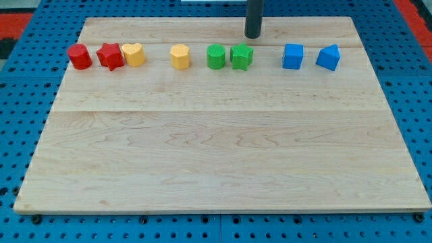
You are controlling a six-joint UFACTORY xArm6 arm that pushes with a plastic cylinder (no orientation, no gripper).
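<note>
Camera view, my tip (252,35) near board's (202,169) top edge, above green star (241,56).

The dark rod drops straight from twelve o'clock; my tip (252,36) sits low, touching nothing.

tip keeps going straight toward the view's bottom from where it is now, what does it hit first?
Probably the green star block, just below my tip. It may only clip the star's right side; depth is unclear.
</note>
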